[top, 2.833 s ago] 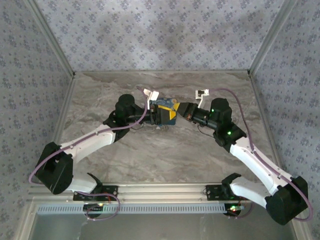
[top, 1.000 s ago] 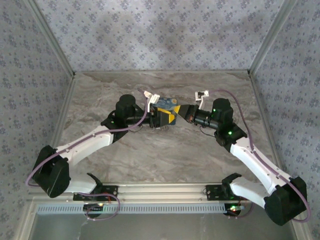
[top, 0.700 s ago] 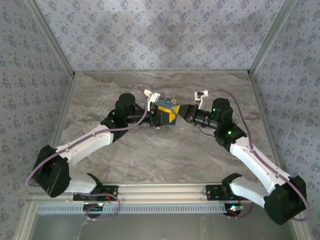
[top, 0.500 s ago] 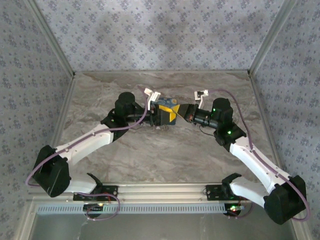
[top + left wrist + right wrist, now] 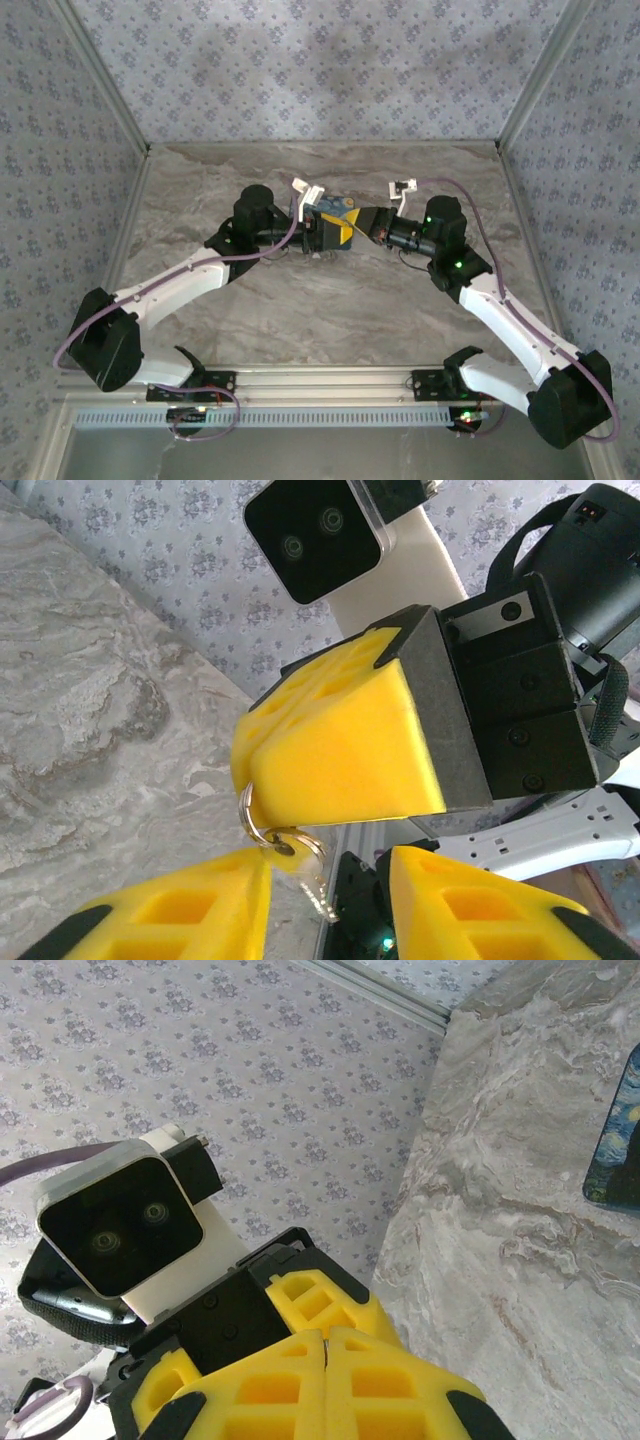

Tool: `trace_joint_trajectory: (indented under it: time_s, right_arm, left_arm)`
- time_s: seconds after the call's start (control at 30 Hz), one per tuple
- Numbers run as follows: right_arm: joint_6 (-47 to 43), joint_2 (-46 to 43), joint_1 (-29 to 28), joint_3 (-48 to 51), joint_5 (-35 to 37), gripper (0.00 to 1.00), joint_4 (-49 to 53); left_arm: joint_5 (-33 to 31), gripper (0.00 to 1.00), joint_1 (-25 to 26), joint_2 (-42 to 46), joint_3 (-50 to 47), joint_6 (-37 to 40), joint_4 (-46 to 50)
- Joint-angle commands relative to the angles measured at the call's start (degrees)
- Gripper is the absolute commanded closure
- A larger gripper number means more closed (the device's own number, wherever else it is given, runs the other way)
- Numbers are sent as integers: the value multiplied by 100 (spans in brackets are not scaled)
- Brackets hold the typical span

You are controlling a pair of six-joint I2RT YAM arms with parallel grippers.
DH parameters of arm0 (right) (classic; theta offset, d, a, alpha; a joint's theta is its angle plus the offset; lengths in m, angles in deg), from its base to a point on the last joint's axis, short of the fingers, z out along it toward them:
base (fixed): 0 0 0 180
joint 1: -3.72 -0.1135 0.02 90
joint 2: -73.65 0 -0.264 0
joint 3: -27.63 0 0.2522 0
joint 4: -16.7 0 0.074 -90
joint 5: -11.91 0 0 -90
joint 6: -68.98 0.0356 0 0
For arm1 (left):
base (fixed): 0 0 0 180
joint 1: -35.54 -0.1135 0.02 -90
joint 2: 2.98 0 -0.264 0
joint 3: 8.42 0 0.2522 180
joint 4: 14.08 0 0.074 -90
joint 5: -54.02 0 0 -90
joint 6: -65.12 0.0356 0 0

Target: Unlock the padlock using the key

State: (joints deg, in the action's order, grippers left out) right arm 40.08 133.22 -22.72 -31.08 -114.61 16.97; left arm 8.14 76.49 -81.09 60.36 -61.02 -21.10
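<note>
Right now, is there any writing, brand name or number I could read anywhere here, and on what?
None can be read.
The printed box shows only a painted swirl pattern, the walls only a flower motif, and the camera housing carries no legible label.

A starry-night box (image 5: 618, 1150) lies on the marble table (image 5: 520, 1220).
</note>
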Motion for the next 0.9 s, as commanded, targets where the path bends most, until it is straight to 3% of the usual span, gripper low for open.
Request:
trace_joint_trajectory:
  time_s: [0.0, 0.27, 0.5, 0.7, 0.87]
  right_arm:
    - [78, -57, 62, -54, -102, 100, -196]
    - [87, -121, 116, -14, -111, 100, -179]
    - [26, -134, 129, -5, -216, 100, -119]
    - [-147, -243, 173, 48, -276, 94, 86]
    - [-186, -296, 193, 71, -327, 97, 112]
  left_arm:
    - [12, 70, 32, 4, 158, 145, 44]
    - [-64, 81, 27, 21, 123, 212, 200]
    - [-123, 100, 8, 85, 162, 383, 465]
    - [-76, 100, -30, 175, 209, 539, 785]
    - [-57, 100, -49, 187, 272, 626, 988]
